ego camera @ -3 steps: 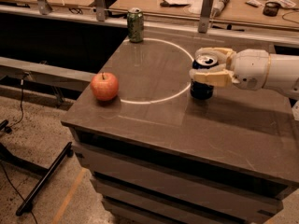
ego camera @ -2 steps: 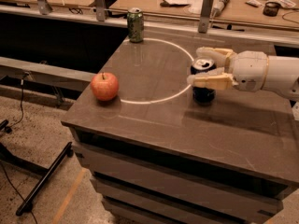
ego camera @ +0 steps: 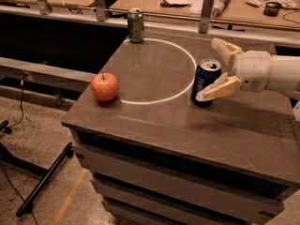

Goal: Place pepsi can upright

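The pepsi can (ego camera: 205, 82), dark blue with a silver top, stands upright on the dark table (ego camera: 154, 121), at the right rim of a white painted circle. My gripper (ego camera: 216, 69) comes in from the right with its white arm. Its two tan fingers are spread open, one behind the can's top and one in front of its lower side. The can stands on its own and the fingers sit just to its right.
A red apple (ego camera: 104, 86) sits near the table's left edge. A green can (ego camera: 135, 25) stands upright at the far edge. A cluttered workbench (ego camera: 187, 1) runs behind the table. A black stand leg (ego camera: 42, 182) lies on the floor at left.
My gripper has opened and let go of the can, then drawn back slightly to the right. The can stays standing upright on the table.
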